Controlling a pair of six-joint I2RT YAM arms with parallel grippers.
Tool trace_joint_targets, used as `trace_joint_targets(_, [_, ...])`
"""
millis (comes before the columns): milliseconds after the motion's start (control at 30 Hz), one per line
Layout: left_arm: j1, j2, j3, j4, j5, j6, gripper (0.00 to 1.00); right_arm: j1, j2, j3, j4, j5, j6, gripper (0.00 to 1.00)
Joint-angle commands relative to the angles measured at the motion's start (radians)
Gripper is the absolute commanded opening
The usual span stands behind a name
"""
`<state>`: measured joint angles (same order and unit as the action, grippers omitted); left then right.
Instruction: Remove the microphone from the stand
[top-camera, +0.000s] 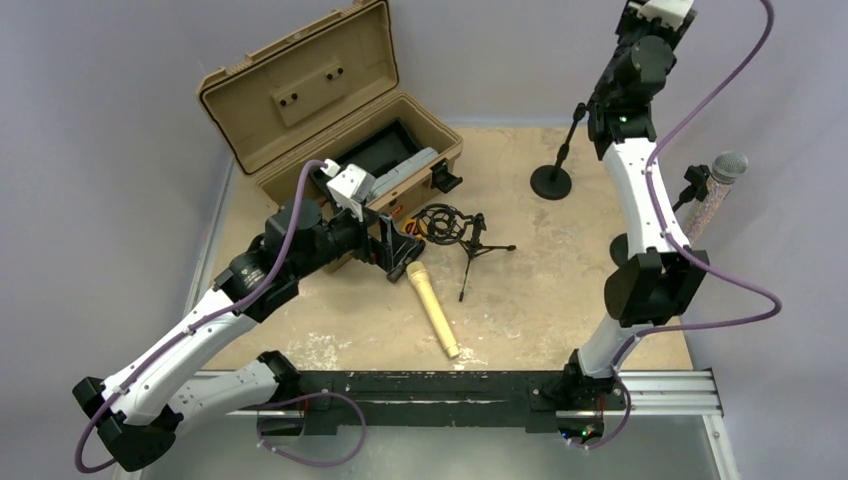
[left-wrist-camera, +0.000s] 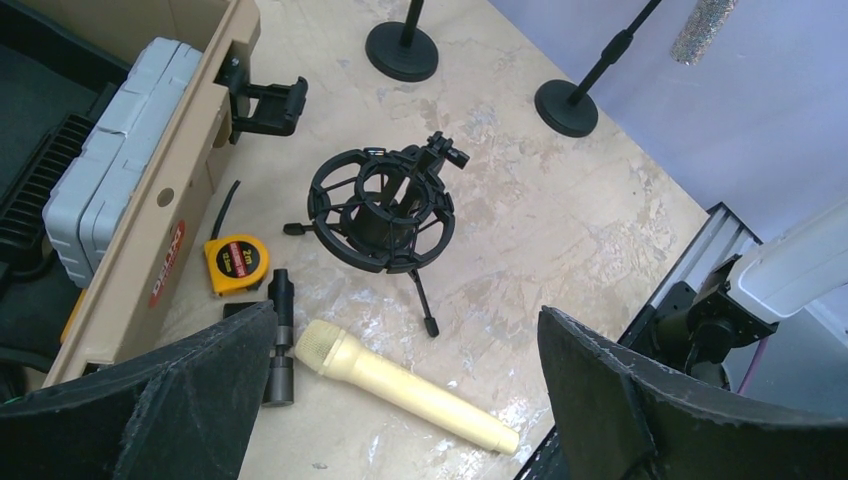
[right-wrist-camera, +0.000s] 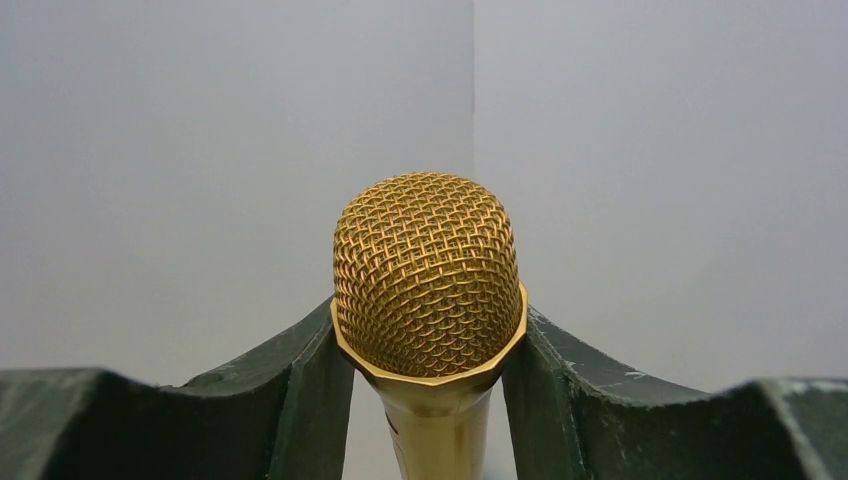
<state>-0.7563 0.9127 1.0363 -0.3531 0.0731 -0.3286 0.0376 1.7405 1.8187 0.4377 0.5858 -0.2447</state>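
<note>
A gold microphone (right-wrist-camera: 428, 270) with a mesh head stands upright in the right wrist view. My right gripper (right-wrist-camera: 428, 312) is shut on it, both fingers pressed against the ring under the head. In the top view that arm reaches up past the top edge, so its gripper and the microphone are hidden there. The black stand (top-camera: 558, 160) with a round base rises toward the arm. My left gripper (left-wrist-camera: 408, 320) hangs open, nothing between its fingers, over a cream microphone (left-wrist-camera: 405, 385) lying flat on the table.
An open tan case (top-camera: 300, 100) sits at the back left with a grey box (left-wrist-camera: 120, 150) inside. A black shock mount on a small tripod (top-camera: 442, 224), a yellow tape measure (left-wrist-camera: 236, 264) and a black adaptor (left-wrist-camera: 281, 335) lie nearby. A glittery silver-headed microphone (top-camera: 726, 170) stands at right.
</note>
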Motion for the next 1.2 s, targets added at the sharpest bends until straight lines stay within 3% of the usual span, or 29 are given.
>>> trace_joint_targets(0, [-0.006,-0.012,0.024,0.039,-0.022,0.024,1.00,0.096,-0.094,0.180,-0.020,0.005,-0.051,0.17])
trace_joint_targets(133, [-0.003,-0.024,0.028,0.028,-0.056,0.040,1.00,0.253,-0.092,0.303,-0.154,-0.087,-0.011,0.12])
trace_joint_targets(200, [-0.002,-0.038,0.028,0.023,-0.083,0.051,1.00,0.319,-0.097,0.312,-0.228,-0.129,0.051,0.00])
trace_joint_targets(333, [0.007,-0.087,0.016,0.026,-0.193,0.066,0.99,0.416,-0.151,0.212,-0.313,-0.335,0.169,0.00])
trace_joint_targets(367, [0.010,-0.103,0.011,0.028,-0.229,0.071,0.99,0.443,-0.173,0.167,-0.312,-0.416,0.295,0.00])
trace_joint_targets(533, [0.026,-0.203,-0.026,0.045,-0.521,0.085,0.98,0.604,-0.248,-0.031,-0.291,-0.714,0.479,0.00])
trace_joint_targets(667, [0.026,-0.265,-0.031,0.059,-0.696,0.117,0.98,0.757,-0.228,-0.061,-0.400,-0.826,0.462,0.00])
trace_joint_targets(767, [0.026,-0.288,0.008,0.038,-0.722,0.122,0.99,0.857,-0.204,-0.096,-0.529,-0.806,0.438,0.00])
trace_joint_targets(1000, [0.026,-0.311,0.089,0.031,-0.778,0.181,0.97,0.959,-0.271,-0.479,-0.455,-0.989,0.463,0.00])
trace_joint_targets(1167, [0.026,-0.309,0.020,0.145,-0.847,0.283,0.97,1.037,-0.209,-0.574,-0.502,-0.980,0.427,0.00])
